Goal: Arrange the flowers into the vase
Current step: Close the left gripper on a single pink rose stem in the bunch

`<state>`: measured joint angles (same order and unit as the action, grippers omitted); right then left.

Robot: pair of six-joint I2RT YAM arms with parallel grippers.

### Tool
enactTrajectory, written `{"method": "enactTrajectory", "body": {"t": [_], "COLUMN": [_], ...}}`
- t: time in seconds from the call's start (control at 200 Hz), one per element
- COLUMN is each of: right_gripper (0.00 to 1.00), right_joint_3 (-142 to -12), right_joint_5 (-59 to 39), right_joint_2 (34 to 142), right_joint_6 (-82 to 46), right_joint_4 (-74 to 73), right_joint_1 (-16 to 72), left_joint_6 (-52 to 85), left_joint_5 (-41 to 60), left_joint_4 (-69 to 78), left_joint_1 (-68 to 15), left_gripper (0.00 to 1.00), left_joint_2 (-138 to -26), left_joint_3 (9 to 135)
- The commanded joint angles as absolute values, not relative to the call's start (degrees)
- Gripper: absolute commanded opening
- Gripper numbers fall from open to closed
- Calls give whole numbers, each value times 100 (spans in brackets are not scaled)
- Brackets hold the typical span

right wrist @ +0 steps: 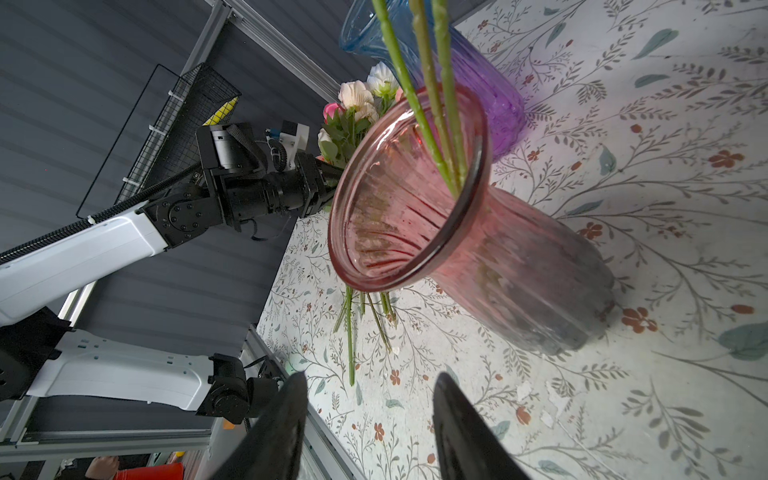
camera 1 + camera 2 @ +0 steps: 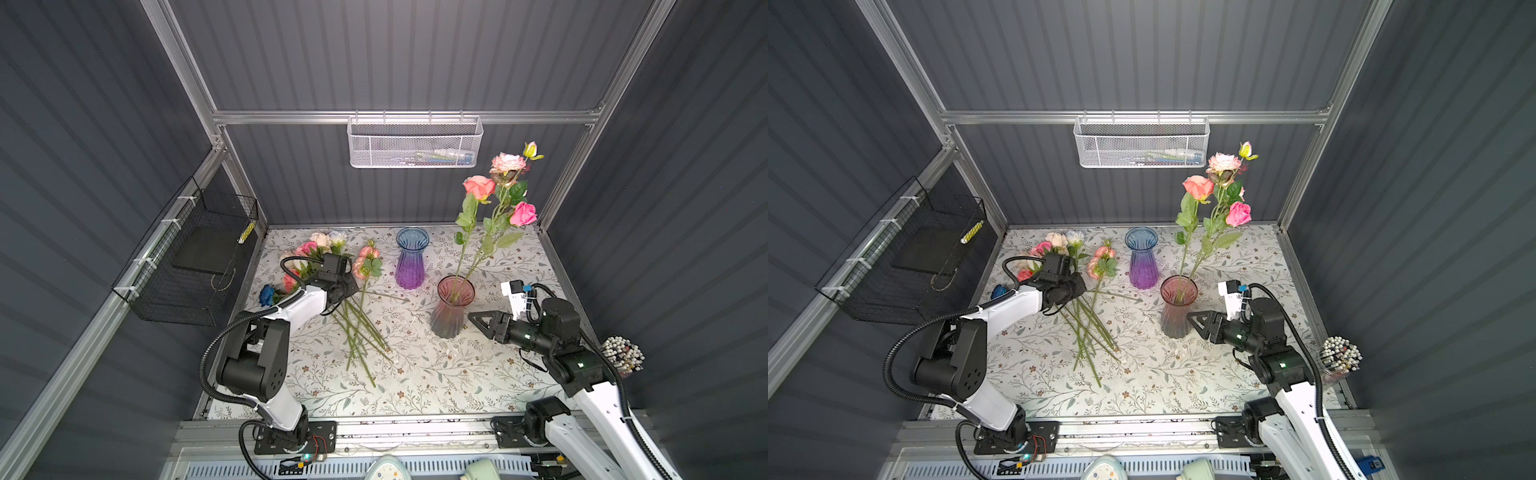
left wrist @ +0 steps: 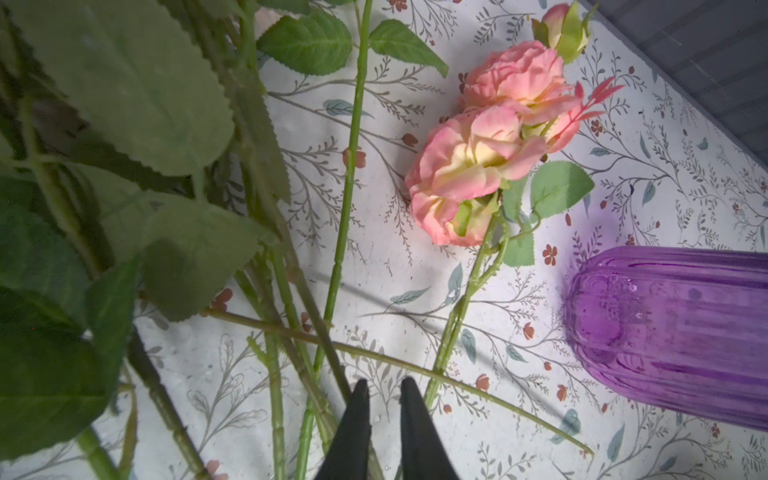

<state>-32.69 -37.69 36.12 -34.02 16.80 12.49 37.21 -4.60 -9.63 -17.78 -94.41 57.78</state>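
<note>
Insp. notes, both top views checked. Loose flowers (image 2: 328, 257) lie piled on the table (image 2: 436, 374), left side, heads toward the back wall. Their stems (image 2: 361, 332) fan out toward the front. A blue rose (image 2: 267, 294) sits at the pile's left edge, partly behind the L arm in a top view.

Three roses (image 2: 498, 187) stand in the pink vase (image 2: 451, 307), right of centre, leaning toward the back-right corner. The right wrist view shows their three stalks resting against the rim. The purple vase (image 2: 410, 259) stands upright behind and left of it, apart from it.

L gripper (image 3: 385, 386): tips low over the crossed stems. We see a narrow gap between the fingers and nothing in it – one thin stem runs just past the tips. A pink-cream spray (image 3: 478, 166) lies near the purple vase.

R gripper (image 1: 370, 390): fingers half open, empty, aimed at the pink vase's lower body – near it, not touching per the wrist view.
</note>
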Motion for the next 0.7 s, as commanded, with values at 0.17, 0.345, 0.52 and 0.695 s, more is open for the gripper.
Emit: {"method": "enactTrajectory", "body": {"t": [0.17, 0.345, 0.52, 0.695], "right_gripper": [52, 52, 51, 52], "right_joint_3": [-3429, -3466, -3564, -3613], "right_joint_5": [-3700, -3700, -3666, -3612], "right_joint_2": [3617, 3672, 3668, 3647], "right_joint_6": [-3298, -3326, -3277, -3238], "right_joint_4": [1725, 1695, 1817, 1881], "right_joint_1": [1283, 1288, 1292, 1292], "left_joint_6": [3647, 3579, 3625, 3568], "left_joint_5": [-703, -677, -617, -567], "left_joint_4": [-1190, -1123, -964, -883], "left_joint_1": [-1735, -1707, -1644, -1622], "left_gripper": [37, 34, 25, 18], "left_joint_2": [-9296, -9490, -9779, -9955], "left_joint_3": [5699, 5809, 5911, 5950]}}
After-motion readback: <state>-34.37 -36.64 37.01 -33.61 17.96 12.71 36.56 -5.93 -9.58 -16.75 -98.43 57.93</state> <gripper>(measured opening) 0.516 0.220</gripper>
